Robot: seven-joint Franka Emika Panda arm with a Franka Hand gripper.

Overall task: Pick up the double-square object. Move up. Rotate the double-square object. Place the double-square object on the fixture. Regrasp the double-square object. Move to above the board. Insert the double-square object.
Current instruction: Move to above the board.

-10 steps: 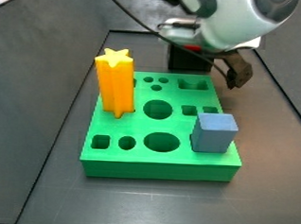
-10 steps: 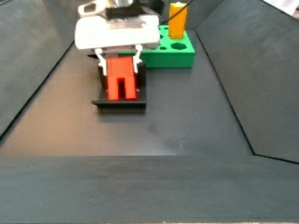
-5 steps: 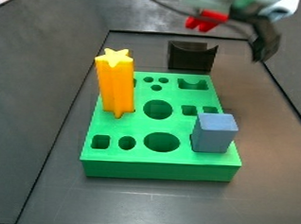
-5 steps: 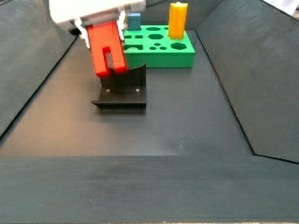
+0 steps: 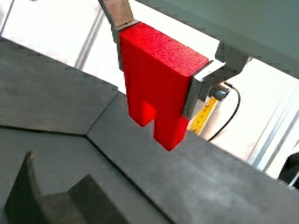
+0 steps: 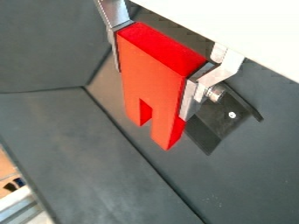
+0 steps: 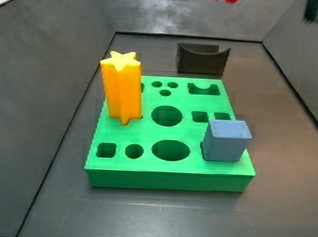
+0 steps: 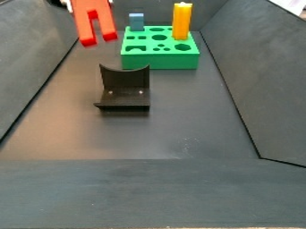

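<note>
Gripper (image 5: pixel 176 66) pinches the glossy red double-square object (image 5: pixel 158 79) (long axis hanging down). Dark notched fixture (image 8: pixel 123 88) sits below, well apart

The floor (image 8: pixel 167 134) is a flat dark grey surface with sloped dark walls around it. Sitting right on it are the green board (image 7: pixel 172 171) and, just behind that in a side view, the fixture (image 7: pixel 201 60). The gripper (image 5: pixel 170 70) hangs well above it all, clamped on the red double-square object (image 5: pixel 158 79).
</note>
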